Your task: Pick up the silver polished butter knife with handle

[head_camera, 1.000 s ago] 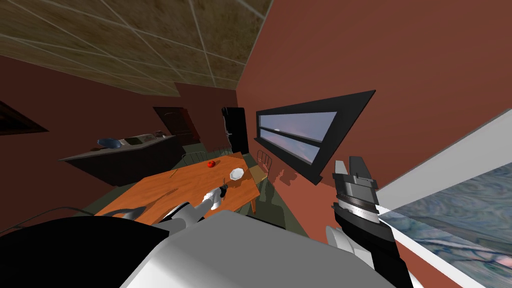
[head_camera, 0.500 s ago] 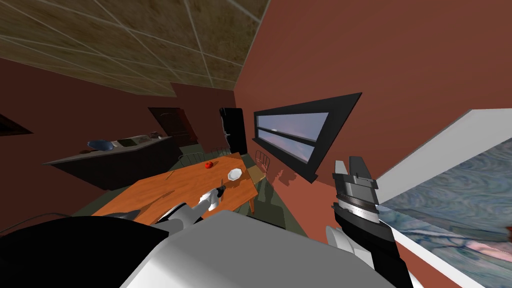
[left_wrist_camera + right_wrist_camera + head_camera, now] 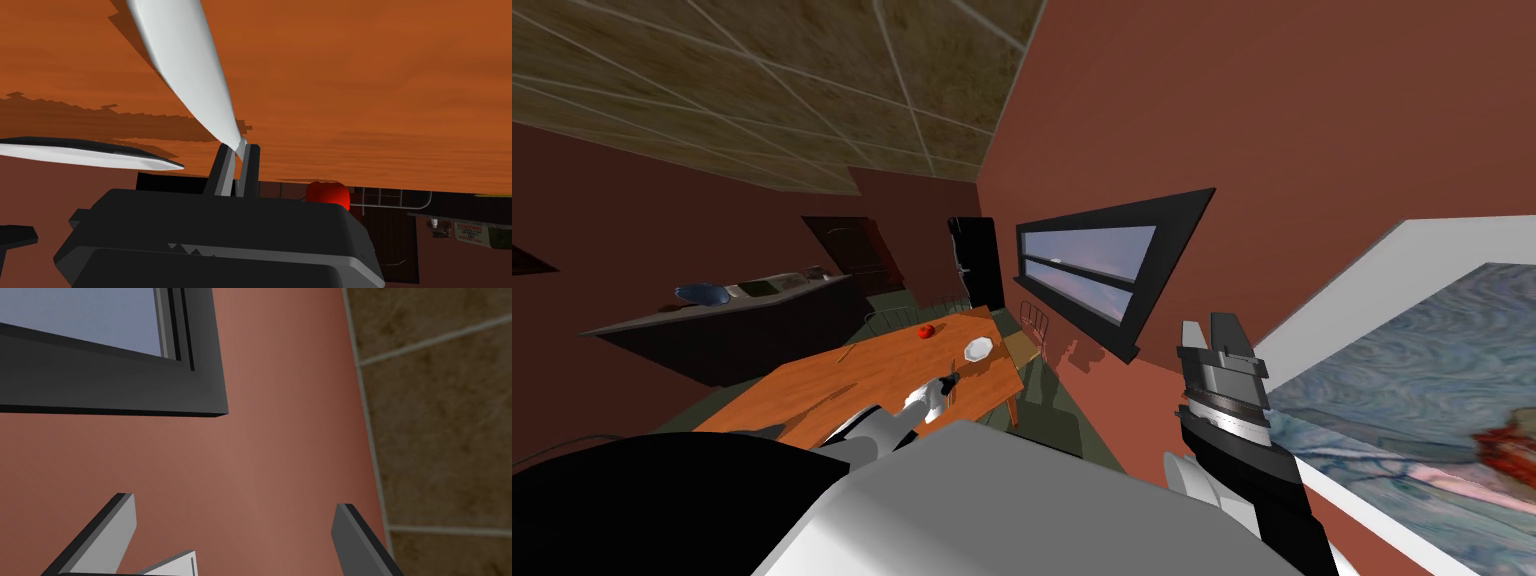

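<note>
My left gripper (image 3: 239, 150) is shut on the butter knife (image 3: 190, 65). Its long, pale silver blade sticks out from between the two fingers and throws a shadow on the orange table top (image 3: 375, 75). In the head view the left gripper (image 3: 949, 380) hangs over the near right part of the orange table (image 3: 842, 375), close to a white plate (image 3: 978, 349). My right gripper (image 3: 1212, 335) is raised at the right by the red wall, open with nothing between its fingers (image 3: 107, 528).
The white plate (image 3: 90, 152) lies beside the held knife, and a red fruit (image 3: 925, 331) sits farther along the table. Chairs (image 3: 1032, 325) stand at the table's far end. A dark counter (image 3: 732, 320) runs along the left wall.
The whole head view has swung: the table and window slid left and the wall picture at the right came further into sight. The left gripper keeps its hold on the knife.
</note>
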You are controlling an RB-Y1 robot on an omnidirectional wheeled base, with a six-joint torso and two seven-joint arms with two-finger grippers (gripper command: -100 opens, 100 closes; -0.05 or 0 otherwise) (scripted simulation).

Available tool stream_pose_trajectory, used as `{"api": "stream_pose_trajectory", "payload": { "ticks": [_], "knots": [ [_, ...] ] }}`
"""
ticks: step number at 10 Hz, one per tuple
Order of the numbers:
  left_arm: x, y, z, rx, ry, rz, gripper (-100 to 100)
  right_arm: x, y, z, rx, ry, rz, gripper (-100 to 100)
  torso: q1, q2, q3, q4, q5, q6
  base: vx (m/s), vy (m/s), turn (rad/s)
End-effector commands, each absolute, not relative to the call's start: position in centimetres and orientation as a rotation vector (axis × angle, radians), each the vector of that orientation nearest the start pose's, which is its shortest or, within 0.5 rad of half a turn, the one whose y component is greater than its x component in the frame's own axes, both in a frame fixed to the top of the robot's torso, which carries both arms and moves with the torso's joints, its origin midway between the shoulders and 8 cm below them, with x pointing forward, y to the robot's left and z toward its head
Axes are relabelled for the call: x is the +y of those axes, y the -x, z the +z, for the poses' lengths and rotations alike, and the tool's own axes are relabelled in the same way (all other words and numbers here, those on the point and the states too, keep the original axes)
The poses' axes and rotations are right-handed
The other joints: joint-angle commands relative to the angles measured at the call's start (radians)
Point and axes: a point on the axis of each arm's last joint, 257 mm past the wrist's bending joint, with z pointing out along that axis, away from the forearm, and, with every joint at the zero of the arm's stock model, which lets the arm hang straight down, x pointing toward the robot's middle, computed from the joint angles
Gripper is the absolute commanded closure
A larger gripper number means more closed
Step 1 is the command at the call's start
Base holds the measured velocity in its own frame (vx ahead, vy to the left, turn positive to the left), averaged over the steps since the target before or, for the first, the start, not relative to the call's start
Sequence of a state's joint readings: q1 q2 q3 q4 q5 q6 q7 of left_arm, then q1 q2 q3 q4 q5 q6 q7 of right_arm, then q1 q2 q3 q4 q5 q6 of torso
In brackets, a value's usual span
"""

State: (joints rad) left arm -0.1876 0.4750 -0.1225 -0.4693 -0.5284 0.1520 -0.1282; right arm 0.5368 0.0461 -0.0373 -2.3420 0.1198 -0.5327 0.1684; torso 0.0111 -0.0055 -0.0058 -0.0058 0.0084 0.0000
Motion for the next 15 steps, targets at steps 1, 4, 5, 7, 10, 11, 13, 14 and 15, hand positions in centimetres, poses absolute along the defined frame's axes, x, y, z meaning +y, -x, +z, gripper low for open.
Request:
{"api": "stream_pose_trajectory", "payload": {
  "ticks": [1, 4, 5, 7, 10, 11, 13, 14, 15],
  "knots": [
    [55.7, -33.4, -54.9, 2.286, 0.861, 0.328, 100, -28.1, -32.3, 4.5, 0.641, -0.5, 1.027, 0, 0.0, 0.0, 0.0, 0.0, 0.0, 0.0, -0.001, -0.032, -0.095],
    [56.8, -32.5, -54.9, 2.278, 0.897, 0.32, 100, -28.1, -32.3, 4.5, 0.641, -0.5, 1.027, 0, -0.002, 0.0, 0.0, 0.0, -0.001, 0.0, 0.0, -0.042, -0.054],
    [56.8, -32.5, -54.9, 2.286, 0.879, 0.327, 100, -28.1, -32.3, 4.5, 0.641, -0.5, 1.027, 0, -0.002, 0.0, 0.0, 0.0, 0.0, -0.001, -0.002, -0.018, 0.005],
    [58.0, -31.7, -54.7, 2.272, 0.908, 0.325, 100, -28.1, -32.3, 4.5, 0.641, -0.5, 1.027, 0, -0.002, 0.0, 0.0, 0.0, 0.0, -0.001, -0.001, -0.034, -0.065],
    [59.2, -30.9, -54.3, 2.262, 0.92, 0.332, 100, -28.1, -32.3, 4.5, 0.641, -0.5, 1.027, 0, -0.001, -0.001, 0.0, 0.0, 0.0, -0.001, 0.005, -0.031, -0.038],
    [59.2, -30.9, -54.3, 2.268, 0.906, 0.337, 100, -28.1, -32.3, 4.5, 0.641, -0.5, 1.027, 0, -0.002, 0.0, 0.0, 0.0, 0.0, -0.001, -0.001, -0.022, 0.0],
    [60.4, -30.2, -54.0, 2.246, 0.934, 0.339, 100, -28.1, -32.3, 4.5, 0.641, -0.5, 1.027, 0, -0.002, 0.001, 0.001, 0.001, 0.0, 0.0, -0.007, -0.039, -0.064],
    [60.4, -30.2, -54.0, 2.254, 0.918, 0.346, 100, -28.1, -32.3, 4.5, 0.641, -0.5, 1.027, 0, -0.002, 0.001, 0.001, 0.001, 0.0, 0.0, 0.0, -0.015, 0.007],
    [61.7, -29.4, -53.5, 2.228, 0.946, 0.351, 100, -28.1, -32.3, 4.5, 0.641, -0.5, 1.027, 0, -0.001, 0.001, 0.001, 0.001, 0.0, 0.0, 0.004, -0.035, -0.08]
  ]
}}
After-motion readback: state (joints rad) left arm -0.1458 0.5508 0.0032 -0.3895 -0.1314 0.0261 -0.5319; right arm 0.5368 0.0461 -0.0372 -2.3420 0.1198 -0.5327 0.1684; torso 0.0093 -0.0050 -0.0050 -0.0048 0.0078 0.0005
